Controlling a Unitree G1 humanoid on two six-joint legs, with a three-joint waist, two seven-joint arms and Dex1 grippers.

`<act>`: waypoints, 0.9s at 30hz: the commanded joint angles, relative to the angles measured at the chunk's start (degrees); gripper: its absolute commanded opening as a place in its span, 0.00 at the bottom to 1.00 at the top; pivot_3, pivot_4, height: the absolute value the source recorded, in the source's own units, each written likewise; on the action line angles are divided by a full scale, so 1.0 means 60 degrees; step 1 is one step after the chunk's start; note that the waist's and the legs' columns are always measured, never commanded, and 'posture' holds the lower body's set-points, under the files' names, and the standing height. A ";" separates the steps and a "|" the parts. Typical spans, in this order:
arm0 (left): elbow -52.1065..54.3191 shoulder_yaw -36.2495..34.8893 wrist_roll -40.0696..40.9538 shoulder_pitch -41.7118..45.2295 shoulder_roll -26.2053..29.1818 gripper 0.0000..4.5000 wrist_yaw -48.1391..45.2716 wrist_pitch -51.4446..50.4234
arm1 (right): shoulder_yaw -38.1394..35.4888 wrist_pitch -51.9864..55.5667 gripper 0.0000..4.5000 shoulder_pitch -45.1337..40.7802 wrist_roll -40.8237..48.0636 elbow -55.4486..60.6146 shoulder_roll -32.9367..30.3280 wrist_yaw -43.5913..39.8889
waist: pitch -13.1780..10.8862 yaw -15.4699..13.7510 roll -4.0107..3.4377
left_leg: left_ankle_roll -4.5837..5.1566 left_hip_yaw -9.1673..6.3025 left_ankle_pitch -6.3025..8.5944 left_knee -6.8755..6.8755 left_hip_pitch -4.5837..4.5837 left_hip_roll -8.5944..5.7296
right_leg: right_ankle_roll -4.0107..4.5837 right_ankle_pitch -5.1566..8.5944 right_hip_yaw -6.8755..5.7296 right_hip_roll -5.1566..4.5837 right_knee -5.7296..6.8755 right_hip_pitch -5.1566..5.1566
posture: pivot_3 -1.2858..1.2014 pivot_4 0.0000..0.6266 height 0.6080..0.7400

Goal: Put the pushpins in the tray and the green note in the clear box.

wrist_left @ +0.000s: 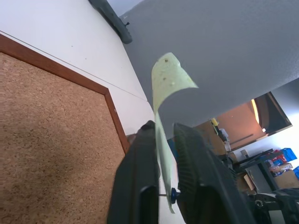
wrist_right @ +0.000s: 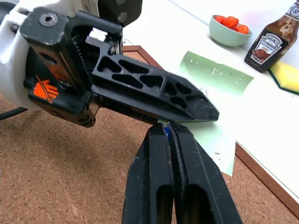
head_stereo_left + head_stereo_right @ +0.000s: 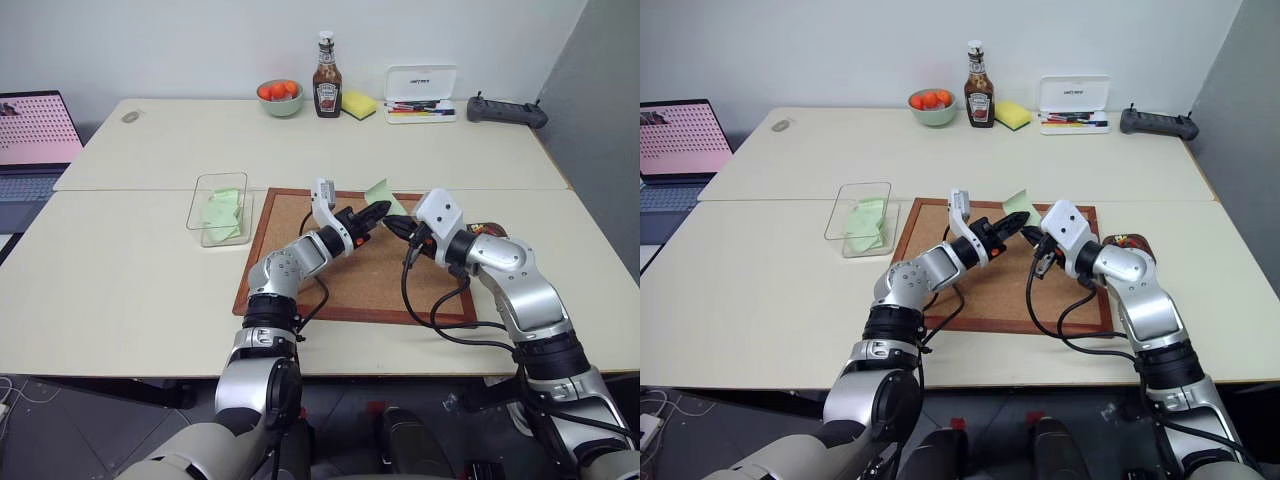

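The right pincer (image 2: 174, 133) nips a pushpin (image 2: 167, 131); the left pincer (image 1: 163, 135) is closing on the green note (image 1: 169, 79).

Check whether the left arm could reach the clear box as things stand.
Probably yes: the clear box sits on the left end effector's side of the corkboard, with bare table between; it is closing on the green note.

A plain white wall (image 3: 200, 40) stands at the far side, and a grey wall (image 3: 610, 110) is on the right. 2 pale tables (image 3: 130, 290) sit pushed together, 1 near and 1 far (image 3: 200, 140). The floor (image 3: 30, 410) under them looks dark, maybe grey.
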State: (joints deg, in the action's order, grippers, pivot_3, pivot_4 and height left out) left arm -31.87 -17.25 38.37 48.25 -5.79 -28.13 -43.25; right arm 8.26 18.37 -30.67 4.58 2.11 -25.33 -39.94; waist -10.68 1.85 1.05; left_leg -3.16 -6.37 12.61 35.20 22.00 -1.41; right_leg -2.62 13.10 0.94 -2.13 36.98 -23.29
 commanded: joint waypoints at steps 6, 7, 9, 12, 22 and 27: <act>0.0077 0.0168 0.0039 0.0099 0.0087 0.00 -0.0189 0.0049 | -0.0081 -0.0103 0.00 -0.0227 0.0066 0.0454 0.0126 0.0076 | 0.0000 0.0002 0.0000 | 0.0000 0.0000 0.0000 0.0000 -0.0001 0.0001 | 0.0000 0.0000 0.0000 0.0000 0.0001 0.0000 | 0.52 0.24 1.00; 0.0109 0.0213 0.0017 0.0072 0.0098 0.00 -0.0217 0.0049 | -0.0106 -0.0113 0.00 -0.0235 0.0076 0.0447 0.0150 0.0101 | 0.0000 0.0003 0.0000 | 0.0000 0.0000 0.0000 0.0000 -0.0001 0.0001 | 0.0000 0.0000 0.0000 0.0000 0.0001 0.0000 | 0.52 0.24 1.00; 0.0163 0.0294 -0.0026 0.0024 0.0117 0.00 -0.0243 0.0061 | -0.0212 -0.0080 0.00 -0.0245 0.0152 0.0451 0.0218 0.0173 | 0.0000 0.0003 0.0000 | 0.0000 0.0001 0.0000 0.0000 -0.0001 0.0001 | 0.0000 0.0000 0.0000 0.0000 0.0001 0.0000 | 0.52 0.24 1.00; 0.0232 0.0389 -0.0135 -0.0059 0.0176 0.00 -0.0220 0.0153 | -0.0439 0.0118 0.00 -0.0228 0.0347 0.0555 0.0292 0.0266 | 0.0000 0.0003 0.0000 | 0.0000 0.0000 0.0000 0.0000 -0.0001 0.0001 | 0.0000 0.0000 0.0000 0.0000 0.0001 0.0000 | 0.52 0.24 1.00; 0.0245 0.0484 -0.0248 -0.0188 0.0247 0.00 -0.0059 0.0394 | -0.1101 0.0869 0.00 -0.0127 0.1008 0.0989 0.0301 0.0582 | 0.0000 0.0000 0.0000 | 0.0000 0.0000 0.0000 0.0000 -0.0001 0.0002 | 0.0000 0.0000 0.0000 0.0000 0.0002 0.0000 | 0.52 0.24 1.00; 0.0248 0.0541 -0.0273 -0.0213 0.0290 0.00 0.0001 0.0465 | -0.1308 0.1160 0.00 -0.0131 0.1251 0.1146 0.0347 0.0810 | 0.0000 0.0001 0.0000 | 0.0001 0.0000 0.0001 0.0000 -0.0001 0.0002 | 0.0000 0.0000 0.0000 0.0000 0.0002 0.0000 | 0.52 0.24 1.00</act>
State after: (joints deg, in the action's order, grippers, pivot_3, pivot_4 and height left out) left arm -31.77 -14.35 37.10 47.36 -4.24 -28.15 -41.00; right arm 2.70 24.76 -30.67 10.43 6.23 -23.51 -36.03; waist -10.68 1.86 1.05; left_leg -3.16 -6.37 12.61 35.20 22.00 -1.40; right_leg -2.62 13.10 0.94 -2.13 36.99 -23.29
